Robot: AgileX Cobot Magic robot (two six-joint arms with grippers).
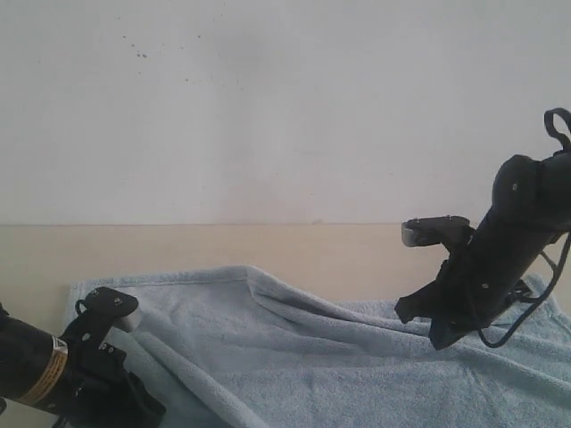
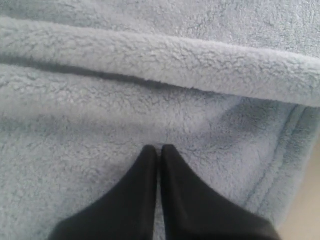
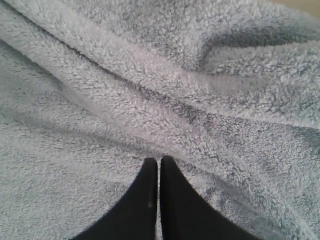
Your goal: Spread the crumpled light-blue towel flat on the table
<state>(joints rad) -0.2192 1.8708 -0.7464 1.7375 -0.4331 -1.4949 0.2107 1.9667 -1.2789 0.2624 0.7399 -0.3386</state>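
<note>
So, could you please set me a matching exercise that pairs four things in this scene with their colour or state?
Things:
1. towel
2. table
3. wall
4. left gripper

Descriptions:
A. white, with a few dark specks
B. black, fingers closed together
C. pale blue, ridged with folds
D. pale beige, plain and smooth

Pairs: 1-C, 2-D, 3-A, 4-B
</note>
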